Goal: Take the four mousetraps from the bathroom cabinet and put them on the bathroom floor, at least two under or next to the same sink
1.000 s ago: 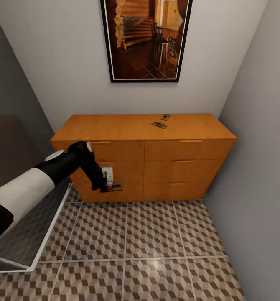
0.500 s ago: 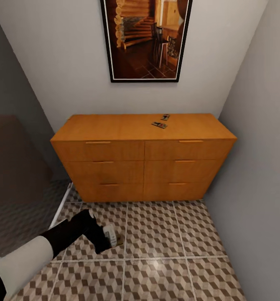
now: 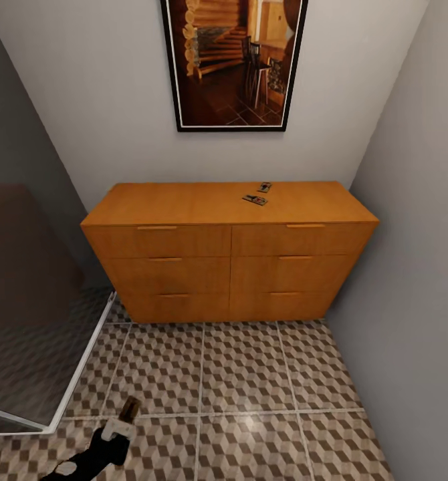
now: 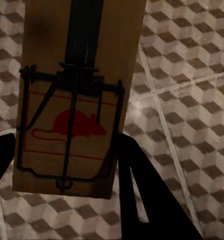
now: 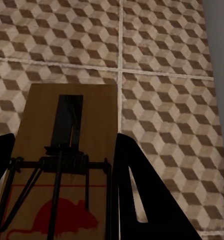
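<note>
Mousetrap (image 4: 74,100): brown wood board, red mouse print.

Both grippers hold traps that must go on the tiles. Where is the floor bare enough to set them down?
The tiled floor is bare from the cabinet front to the right wall and the glass panel on the left. Nothing crowds it. The left gripper holds its mousetrap above tiles; the right-hand mousetrap too.

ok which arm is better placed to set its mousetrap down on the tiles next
Either, marginally the left. Both grippers hold a mousetrap over the bathroom floor: the left gripper grips one well above the tiles in the head view; the right gripper's trap also faces tiles, height unclear.
</note>
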Motion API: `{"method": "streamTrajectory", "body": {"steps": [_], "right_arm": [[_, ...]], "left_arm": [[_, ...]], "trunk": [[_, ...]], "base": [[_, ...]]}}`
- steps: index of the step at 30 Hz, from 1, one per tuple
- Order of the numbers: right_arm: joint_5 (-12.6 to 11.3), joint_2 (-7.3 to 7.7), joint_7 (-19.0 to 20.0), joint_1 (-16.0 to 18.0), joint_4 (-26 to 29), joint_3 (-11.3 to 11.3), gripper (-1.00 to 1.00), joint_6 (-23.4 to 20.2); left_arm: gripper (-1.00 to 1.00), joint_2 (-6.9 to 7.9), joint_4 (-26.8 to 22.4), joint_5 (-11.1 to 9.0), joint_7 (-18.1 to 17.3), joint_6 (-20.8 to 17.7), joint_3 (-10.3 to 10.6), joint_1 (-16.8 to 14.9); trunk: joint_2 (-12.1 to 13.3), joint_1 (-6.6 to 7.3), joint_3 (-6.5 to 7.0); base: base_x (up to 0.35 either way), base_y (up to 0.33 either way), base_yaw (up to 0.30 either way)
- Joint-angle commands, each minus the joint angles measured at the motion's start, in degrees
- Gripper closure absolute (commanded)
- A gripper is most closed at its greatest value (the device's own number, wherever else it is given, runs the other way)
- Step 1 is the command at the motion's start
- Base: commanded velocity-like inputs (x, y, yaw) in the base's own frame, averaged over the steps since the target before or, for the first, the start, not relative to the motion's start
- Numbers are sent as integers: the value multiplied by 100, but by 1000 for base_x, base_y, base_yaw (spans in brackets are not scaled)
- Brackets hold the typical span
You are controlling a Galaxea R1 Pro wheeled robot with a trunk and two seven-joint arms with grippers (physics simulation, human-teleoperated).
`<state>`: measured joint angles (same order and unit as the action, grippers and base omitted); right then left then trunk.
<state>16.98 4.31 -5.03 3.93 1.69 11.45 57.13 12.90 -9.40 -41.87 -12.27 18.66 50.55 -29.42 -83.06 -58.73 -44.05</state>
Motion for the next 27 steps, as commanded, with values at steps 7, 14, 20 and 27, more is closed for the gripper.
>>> {"method": "streamTrajectory", "body": {"steps": [7, 14, 20, 27], "right_arm": [[42, 3, -33, 786, 130, 15, 100, -1191], [50, -53, -28, 1703, 193, 9, 100, -1806], [77, -238, -24, 2246, 527, -25, 100, -2200], [119, -493, -22, 2502, 935, -58, 100, -2859]], "left_arm": [[100, -142, 1088, -1592, 193, 2159, 32, 408], [100, -397, 1162, -1758, 1032, 2694, 31, 566], [100, -887, 1132, -1743, 1456, 2770, 36, 599], [100, -1151, 808, -1745, 1989, 2767, 18, 531]], "trunk": [[-2, 0, -3], [-2, 0, -3], [-2, 0, -3], [-2, 0, -3]], "base": [[0, 0, 0], [0, 0, 0], [0, 0, 0], [0, 0, 0]]}}
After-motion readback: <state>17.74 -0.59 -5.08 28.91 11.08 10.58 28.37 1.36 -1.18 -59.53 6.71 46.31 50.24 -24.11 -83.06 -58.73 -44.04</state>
